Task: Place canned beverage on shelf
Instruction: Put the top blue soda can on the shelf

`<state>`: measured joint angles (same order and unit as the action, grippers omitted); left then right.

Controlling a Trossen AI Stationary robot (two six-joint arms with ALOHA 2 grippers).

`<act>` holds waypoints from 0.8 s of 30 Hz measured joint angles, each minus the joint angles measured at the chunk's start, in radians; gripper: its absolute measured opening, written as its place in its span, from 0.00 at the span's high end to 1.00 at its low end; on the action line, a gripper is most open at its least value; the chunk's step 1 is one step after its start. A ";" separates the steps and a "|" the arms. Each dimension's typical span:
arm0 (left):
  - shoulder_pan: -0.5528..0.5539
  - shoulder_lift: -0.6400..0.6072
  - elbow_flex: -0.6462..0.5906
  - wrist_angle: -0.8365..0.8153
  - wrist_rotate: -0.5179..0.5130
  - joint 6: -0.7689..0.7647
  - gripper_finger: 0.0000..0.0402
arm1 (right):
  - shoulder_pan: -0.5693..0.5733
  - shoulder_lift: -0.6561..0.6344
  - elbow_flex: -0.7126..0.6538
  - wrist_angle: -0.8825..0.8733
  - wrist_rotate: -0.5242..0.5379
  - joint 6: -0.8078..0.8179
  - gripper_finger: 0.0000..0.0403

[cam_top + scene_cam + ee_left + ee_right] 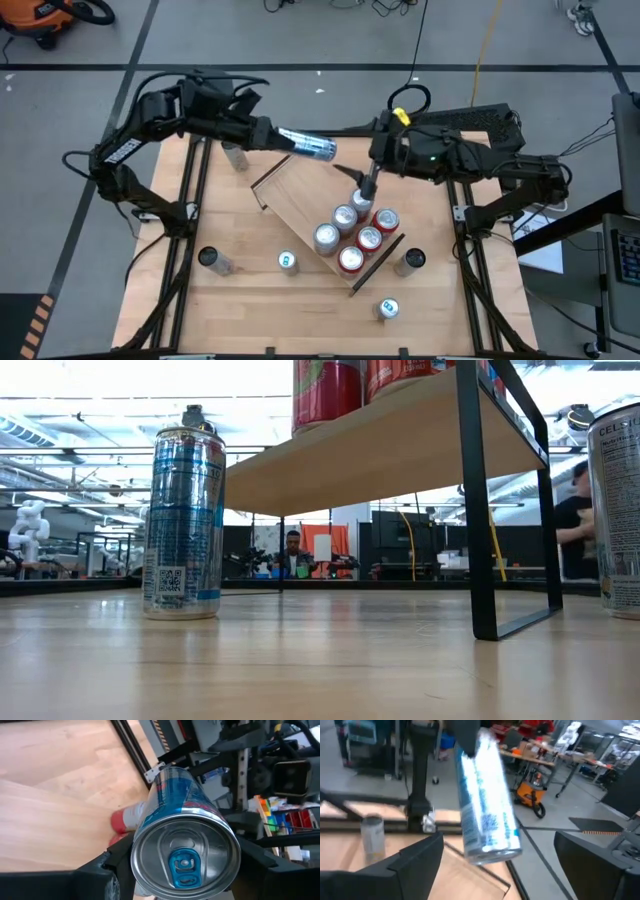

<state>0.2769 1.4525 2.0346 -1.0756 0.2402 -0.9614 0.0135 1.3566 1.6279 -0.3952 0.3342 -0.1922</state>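
The left hand is clamped on a blue-and-silver can, held lying sideways in the air above the far end of the shelf. In the left wrist view the can fills the frame top-first, with a dark finger against each side of it.

The right hand hangs over the shelf's right edge, just above a silver can standing there. Its fingers are spread wide apart with nothing between them, and the right wrist view shows the blue-and-silver can hanging ahead of them.

The shelf sits at an angle on the bench. On its near half stand 6 cans: 3 silver ones, including the one under the right hand, and 3 red ones.

Off the shelf, 5 cans stand on the bench: 1 near the shelf's far left corner, 2 to the left of its near end, 1 just right of its near rail, and 1 beyond its near end.

In the low view a tall can stands on the bench left of the shelf's black leg. A person shows in the room behind.
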 joint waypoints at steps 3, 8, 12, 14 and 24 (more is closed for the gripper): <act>-0.020 0.001 0.000 -0.001 -0.020 -0.026 0.43 | -0.001 0.025 0.000 -0.006 -0.042 -0.028 0.10; -0.048 0.002 0.000 0.007 -0.058 -0.055 0.43 | -0.002 0.066 0.000 -0.005 -0.045 -0.042 0.10; -0.070 0.002 0.000 0.016 -0.066 -0.074 0.43 | -0.002 0.099 0.000 0.014 -0.024 -0.083 0.11; -0.080 0.003 0.000 0.014 -0.075 -0.082 0.43 | -0.001 0.111 0.000 0.028 -0.024 -0.110 0.12; -0.123 0.042 0.000 0.015 -0.110 -0.106 0.43 | 0.000 0.119 -0.001 0.070 -0.028 -0.135 0.23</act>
<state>0.1539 1.4948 2.0342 -1.0601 0.1302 -1.0675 0.0132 1.4754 1.6272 -0.3256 0.3065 -0.3275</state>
